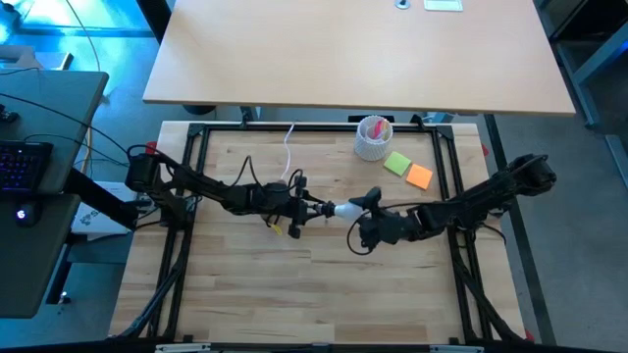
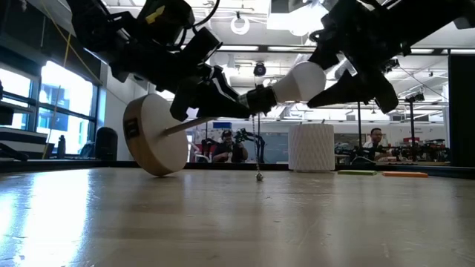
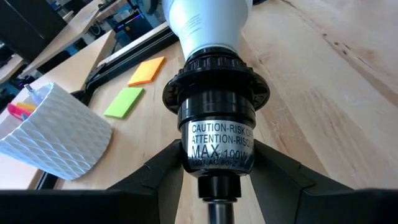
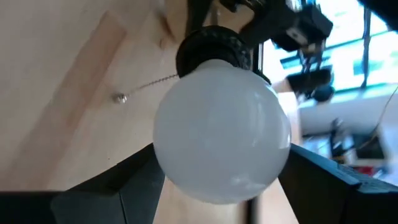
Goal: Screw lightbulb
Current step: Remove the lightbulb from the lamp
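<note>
The white lightbulb [image 2: 297, 81] sits with its base in the black socket [image 3: 217, 124] of the lamp stand. The stand's round wooden disc [image 2: 152, 133] is tipped on edge, its lower rim [image 2: 159, 172] on the table. My left gripper [image 1: 312, 204] is shut on the socket, and my right gripper [image 1: 365, 208] is shut on the bulb from the other side. Both meet near the table's middle. A pull chain [image 2: 258, 152] hangs from the socket. My left gripper pinches the socket's labelled barrel [image 3: 217, 149] between its two fingers [image 3: 158, 171], coming about level from the table's left. The socket is held clear of the table, lying nearly level, with the disc's rim still on the wood. My right gripper has the bulb's round globe [image 4: 221, 130] between its two fingers [image 4: 124, 180], one on each side. It comes about level from the table's right, along the bulb's axis. The bulb is clear of the table, its base in the socket [image 4: 211, 46].
A white perforated cup [image 1: 373, 137] with pink contents stands at the far side. A green note [image 1: 396, 163] and an orange note [image 1: 419, 176] lie beside it. A white cord [image 1: 290, 147] runs to the far edge. People sit in the room beyond [image 2: 226, 144].
</note>
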Robot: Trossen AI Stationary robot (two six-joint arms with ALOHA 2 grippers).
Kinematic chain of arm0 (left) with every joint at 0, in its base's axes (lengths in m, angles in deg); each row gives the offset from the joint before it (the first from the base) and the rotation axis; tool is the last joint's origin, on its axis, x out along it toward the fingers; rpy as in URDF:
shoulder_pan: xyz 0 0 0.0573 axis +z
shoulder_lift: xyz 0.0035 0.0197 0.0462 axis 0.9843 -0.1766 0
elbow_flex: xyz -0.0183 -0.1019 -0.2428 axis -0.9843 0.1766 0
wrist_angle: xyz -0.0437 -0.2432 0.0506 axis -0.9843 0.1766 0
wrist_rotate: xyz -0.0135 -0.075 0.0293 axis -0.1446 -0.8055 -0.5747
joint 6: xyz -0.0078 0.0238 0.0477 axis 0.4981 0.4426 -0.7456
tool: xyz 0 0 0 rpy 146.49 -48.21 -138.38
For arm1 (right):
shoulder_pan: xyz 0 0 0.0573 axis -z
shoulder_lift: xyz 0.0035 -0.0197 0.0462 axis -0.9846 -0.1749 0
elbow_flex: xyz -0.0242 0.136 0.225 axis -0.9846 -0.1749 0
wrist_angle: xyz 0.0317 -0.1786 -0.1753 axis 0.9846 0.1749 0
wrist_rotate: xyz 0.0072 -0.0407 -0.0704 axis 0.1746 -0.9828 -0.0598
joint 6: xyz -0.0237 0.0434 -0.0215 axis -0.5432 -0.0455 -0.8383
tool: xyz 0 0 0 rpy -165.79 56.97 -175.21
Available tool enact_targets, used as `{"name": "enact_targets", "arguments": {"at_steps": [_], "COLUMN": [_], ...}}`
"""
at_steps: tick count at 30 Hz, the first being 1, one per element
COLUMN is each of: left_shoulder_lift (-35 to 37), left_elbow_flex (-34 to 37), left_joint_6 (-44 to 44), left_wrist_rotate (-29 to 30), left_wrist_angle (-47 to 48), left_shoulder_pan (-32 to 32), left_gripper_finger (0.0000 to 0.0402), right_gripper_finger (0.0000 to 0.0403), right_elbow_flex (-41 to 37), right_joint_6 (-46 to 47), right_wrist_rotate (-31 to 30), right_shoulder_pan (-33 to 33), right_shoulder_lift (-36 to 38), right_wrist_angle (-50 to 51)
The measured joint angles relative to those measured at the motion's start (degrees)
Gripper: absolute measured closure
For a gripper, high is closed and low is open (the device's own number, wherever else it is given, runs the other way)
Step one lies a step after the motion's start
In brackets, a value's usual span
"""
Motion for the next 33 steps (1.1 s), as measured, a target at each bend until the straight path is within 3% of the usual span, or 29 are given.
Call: {"name": "enact_targets", "arguments": {"at_steps": [13,21,29,33], "left_shoulder_lift": [-0.1,-0.2,-0.3,-0.3], "left_elbow_flex": [0.0,0.2,0.2,0.2], "left_joint_6": [0.5,1.0,1.4,-0.1], "left_wrist_rotate": [0.2,1.7,3.8,3.9], "left_wrist_angle": [1.0,6.0,7.1,5.6], "left_shoulder_pan": [0.0,0.0,0.0,0.0], "left_gripper_finger": [0.0244,0.0257,0.0295,0.0323], "right_gripper_finger": [0.0118,0.0118,0.0118,0.0118], "right_elbow_flex": [0.0,0.0,-3.6,-12.4], "right_joint_6": [40.9,71.2,86.9,97.2], "right_wrist_rotate": [-0.2,9.1,0.1,-2.8], "right_shoulder_pan": [-4.2,-5.8,-10.9,-13.0], "right_shoulder_lift": [0.0,0.1,0.1,0.0], "right_wrist_angle": [2.6,9.3,8.4,-3.5]}}
